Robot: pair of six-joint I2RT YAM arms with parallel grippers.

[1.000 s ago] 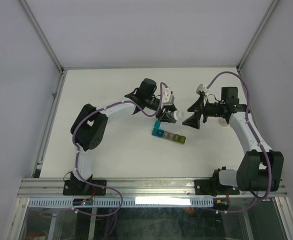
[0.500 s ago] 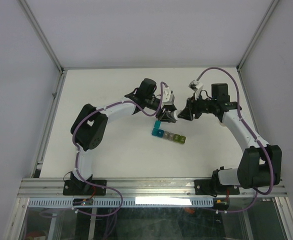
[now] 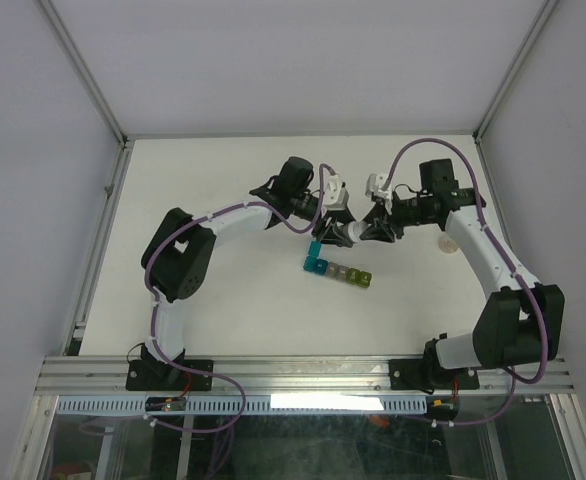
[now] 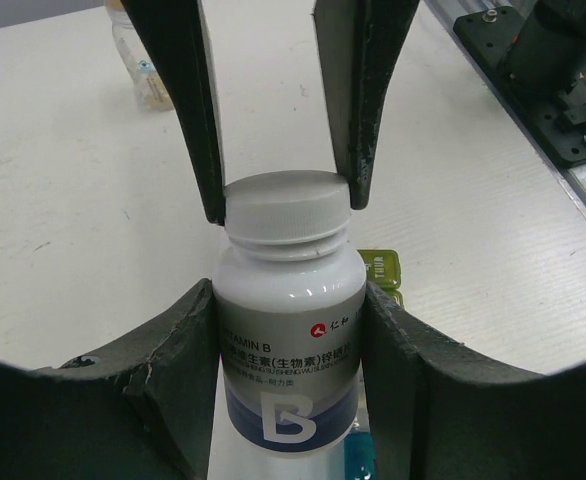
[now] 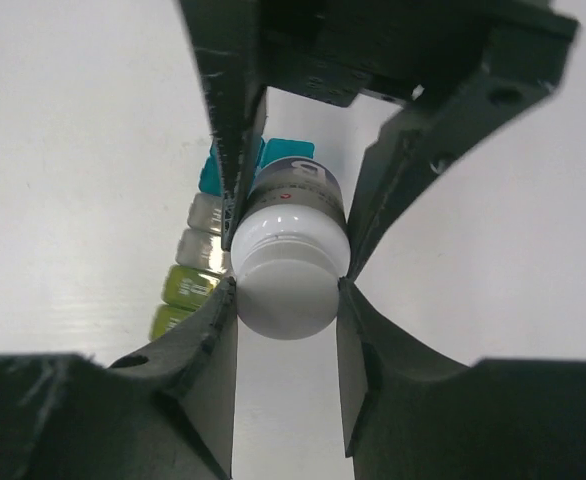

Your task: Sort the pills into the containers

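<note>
A white vitamin B bottle (image 4: 291, 340) is held over the table, my left gripper (image 4: 291, 300) shut on its body. My right gripper (image 5: 286, 290) faces it, and both pads press the sides of the bottle's white cap (image 5: 288, 285). In the top view the two grippers, left (image 3: 341, 232) and right (image 3: 365, 232), meet just above the containers (image 3: 338, 270). These are a short strip of blue, teal, grey and yellow-green compartments with the blue end's lid up. The strip lies left of the bottle in the right wrist view (image 5: 188, 265). No loose pills show.
A small clear bottle (image 4: 143, 70) stands on the table beyond the grippers. A small pale object (image 3: 443, 245) lies by the right arm. The aluminium rail (image 3: 303, 375) with the arm bases runs along the near edge, and walls enclose the white table (image 3: 223, 180).
My right gripper moved left to the bottle and went from wide open to closed on its cap. The left arm held the bottle still.
</note>
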